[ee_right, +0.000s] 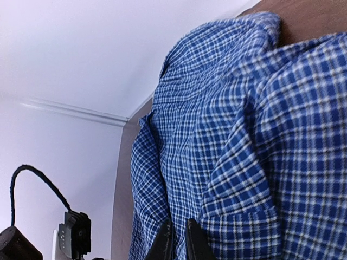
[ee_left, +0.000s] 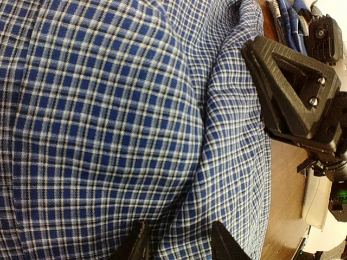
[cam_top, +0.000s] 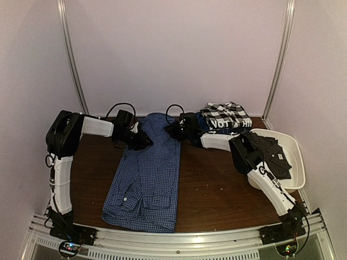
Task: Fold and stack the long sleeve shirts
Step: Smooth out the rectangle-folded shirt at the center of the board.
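The blue-and-white fine-check shirt [cam_top: 146, 179] lies lengthwise on the table, collar toward the far edge. My left gripper [cam_top: 145, 141] is at the shirt's far left corner. In the left wrist view its jaws [ee_left: 181, 244] stand partly apart with a thick fold of the shirt [ee_left: 108, 135] bunched between them. My right gripper [cam_top: 172, 130] is at the far right edge of the shirt. In the right wrist view its gripper [ee_right: 180, 241] is nearly closed and just opening over the cloth [ee_right: 217, 162]. At the back right, the black-and-white large-check shirt [cam_top: 225, 112] sits folded on the dark blue lettered one [cam_top: 230, 124].
A white plastic tub [cam_top: 295, 162] stands at the right edge with a dark garment [cam_top: 271, 151] in it, under my right arm. Brown table [cam_top: 217, 189] shows between the shirt and the tub. White walls close in the back and both sides.
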Available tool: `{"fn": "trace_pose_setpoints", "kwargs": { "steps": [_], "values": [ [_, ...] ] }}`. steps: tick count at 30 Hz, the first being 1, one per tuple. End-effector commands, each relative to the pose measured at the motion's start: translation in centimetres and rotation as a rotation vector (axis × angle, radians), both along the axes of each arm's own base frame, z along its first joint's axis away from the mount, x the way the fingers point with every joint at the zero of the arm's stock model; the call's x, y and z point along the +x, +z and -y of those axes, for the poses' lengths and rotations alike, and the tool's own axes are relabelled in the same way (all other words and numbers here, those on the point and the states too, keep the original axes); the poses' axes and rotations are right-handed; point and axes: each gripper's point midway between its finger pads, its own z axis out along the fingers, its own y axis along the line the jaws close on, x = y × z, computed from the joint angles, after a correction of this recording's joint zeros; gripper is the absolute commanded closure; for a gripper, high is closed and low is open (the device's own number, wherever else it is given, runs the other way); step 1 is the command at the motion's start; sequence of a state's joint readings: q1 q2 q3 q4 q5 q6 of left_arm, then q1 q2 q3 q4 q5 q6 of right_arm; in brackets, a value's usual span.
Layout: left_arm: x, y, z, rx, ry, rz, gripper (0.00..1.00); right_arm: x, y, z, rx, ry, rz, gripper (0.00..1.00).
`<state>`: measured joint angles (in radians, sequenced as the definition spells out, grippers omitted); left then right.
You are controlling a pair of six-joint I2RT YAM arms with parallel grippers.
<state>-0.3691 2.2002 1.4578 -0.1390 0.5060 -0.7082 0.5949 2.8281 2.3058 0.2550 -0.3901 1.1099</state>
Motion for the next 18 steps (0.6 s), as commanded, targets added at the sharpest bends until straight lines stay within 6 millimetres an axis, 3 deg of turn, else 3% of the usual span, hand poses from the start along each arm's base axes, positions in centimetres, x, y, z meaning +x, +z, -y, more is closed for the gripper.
{"fn": "trace_pose_setpoints", "kwargs": {
  "steps": [1, 6, 12, 15, 18],
  "values": [
    [0.8, -0.5, -0.6, 0.019, -0.002, 0.006, 0.6, 2.3, 0.8, 1.8, 0.048, -0.098, -0.002, 0.89],
    [1.7, 1.0, -1.1, 0.067, 0.003, 0.045, 0.61, 2.8, 3.3, 2.0, 0.089, -0.072, 0.028, 0.89],
    [3.4, 6.7, -2.3, 0.118, 0.018, 0.186, 0.61, 1.7, 8.2, 1.7, 0.062, 0.017, 0.107, 0.82],
    [3.0, 8.9, -1.4, 0.072, -0.016, 0.227, 0.63, 0.4, 9.7, 1.7, 0.033, 0.063, 0.122, 0.78],
    [2.2, 9.8, 0.9, 0.021, -0.062, 0.248, 0.63, -1.4, 10.4, 1.7, -0.029, 0.097, 0.124, 0.76]
  ]
}}
